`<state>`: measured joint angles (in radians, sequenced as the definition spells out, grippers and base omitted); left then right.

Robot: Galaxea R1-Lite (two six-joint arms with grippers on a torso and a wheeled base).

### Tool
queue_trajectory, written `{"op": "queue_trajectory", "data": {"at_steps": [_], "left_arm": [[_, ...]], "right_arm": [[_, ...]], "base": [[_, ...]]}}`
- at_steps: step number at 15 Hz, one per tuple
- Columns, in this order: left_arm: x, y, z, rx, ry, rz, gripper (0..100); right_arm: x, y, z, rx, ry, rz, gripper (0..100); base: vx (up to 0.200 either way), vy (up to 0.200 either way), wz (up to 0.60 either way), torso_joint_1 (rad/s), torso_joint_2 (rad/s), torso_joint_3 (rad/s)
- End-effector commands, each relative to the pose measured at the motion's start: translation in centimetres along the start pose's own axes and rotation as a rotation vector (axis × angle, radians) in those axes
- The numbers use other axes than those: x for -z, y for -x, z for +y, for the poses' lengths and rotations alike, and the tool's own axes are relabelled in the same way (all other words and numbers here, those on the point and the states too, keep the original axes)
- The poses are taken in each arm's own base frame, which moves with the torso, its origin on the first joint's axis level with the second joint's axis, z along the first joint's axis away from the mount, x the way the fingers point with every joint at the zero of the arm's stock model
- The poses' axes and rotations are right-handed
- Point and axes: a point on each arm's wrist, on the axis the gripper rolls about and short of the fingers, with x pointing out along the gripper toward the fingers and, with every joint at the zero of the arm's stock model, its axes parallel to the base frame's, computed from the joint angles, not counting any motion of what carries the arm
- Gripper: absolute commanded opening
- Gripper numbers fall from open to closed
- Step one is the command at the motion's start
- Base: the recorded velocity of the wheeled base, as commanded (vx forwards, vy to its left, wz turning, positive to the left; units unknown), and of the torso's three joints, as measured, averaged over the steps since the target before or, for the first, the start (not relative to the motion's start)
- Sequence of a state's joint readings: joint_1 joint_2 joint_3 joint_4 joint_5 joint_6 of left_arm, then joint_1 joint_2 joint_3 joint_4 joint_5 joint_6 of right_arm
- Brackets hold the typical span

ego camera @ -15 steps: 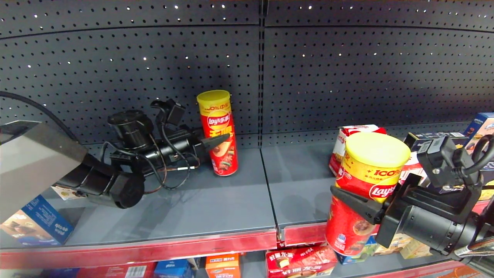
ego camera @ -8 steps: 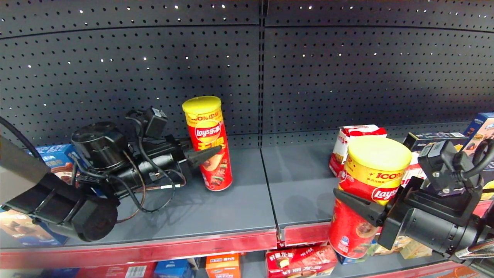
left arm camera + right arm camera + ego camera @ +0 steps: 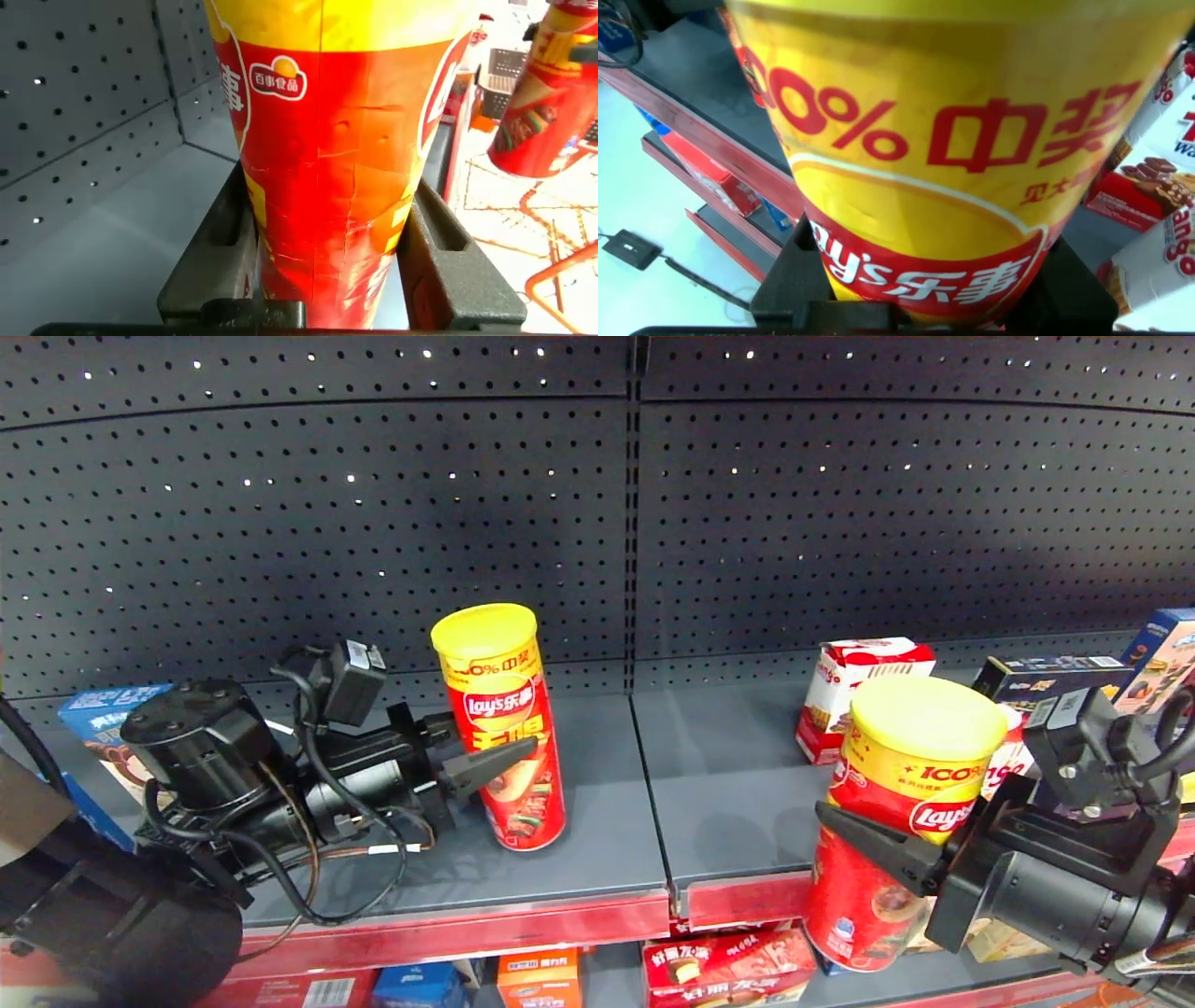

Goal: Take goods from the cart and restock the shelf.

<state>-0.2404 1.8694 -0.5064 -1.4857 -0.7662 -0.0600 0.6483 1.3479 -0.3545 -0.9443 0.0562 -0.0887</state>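
Note:
A tall red chips can with a yellow lid (image 3: 499,709) is upright over the grey shelf (image 3: 597,821), close to its front edge. My left gripper (image 3: 509,758) is shut on the can's middle from the left. In the left wrist view the can (image 3: 327,168) fills the space between the black fingers (image 3: 217,233). A second, identical can (image 3: 920,747) hangs at the shelf's front edge on the right, with my right gripper (image 3: 878,840) shut on it. The right wrist view shows that can (image 3: 952,140) close up. It also appears far off in the left wrist view (image 3: 551,84).
A red and white box (image 3: 864,681) and dark boxes (image 3: 1046,677) stand at the shelf's right rear. A blue box (image 3: 103,709) sits at the far left. Behind is a pegboard wall (image 3: 747,523). Packaged goods (image 3: 719,966) fill the lower shelf.
My left gripper has drawn its can from the pegboard wall toward the shelf's front edge. The right gripper with its can has sunk slightly and shifted a little right.

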Motion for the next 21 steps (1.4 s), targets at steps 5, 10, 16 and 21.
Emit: {"op": "queue_trajectory", "data": {"at_steps": [5, 10, 16, 21], "left_arm": [[0.2, 0.9, 0.0, -0.021, -0.022, 0.013, 0], [0.8, 2.8, -0.9, -0.046, -0.004, 0.051, 0], [1.0, 3.3, -1.0, -0.056, 0.000, 0.062, 0], [1.5, 3.5, -0.4, -0.078, -0.033, 0.078, 0]], "right_arm": [[-0.1, 0.9, 0.0, 0.001, 0.001, -0.011, 0], [-0.1, 0.8, 0.1, 0.000, 0.001, -0.012, 0], [-0.1, 0.8, 0.0, 0.000, 0.001, -0.014, 0], [-0.1, 0.8, 0.0, 0.000, 0.001, -0.012, 0]], "base": [[0.000, 0.000, 0.00, 0.000, 0.00, 0.000], [0.000, 0.000, 0.00, 0.000, 0.00, 0.000], [0.000, 0.000, 0.00, 0.000, 0.00, 0.000], [0.000, 0.000, 0.00, 0.000, 0.00, 0.000]]}}
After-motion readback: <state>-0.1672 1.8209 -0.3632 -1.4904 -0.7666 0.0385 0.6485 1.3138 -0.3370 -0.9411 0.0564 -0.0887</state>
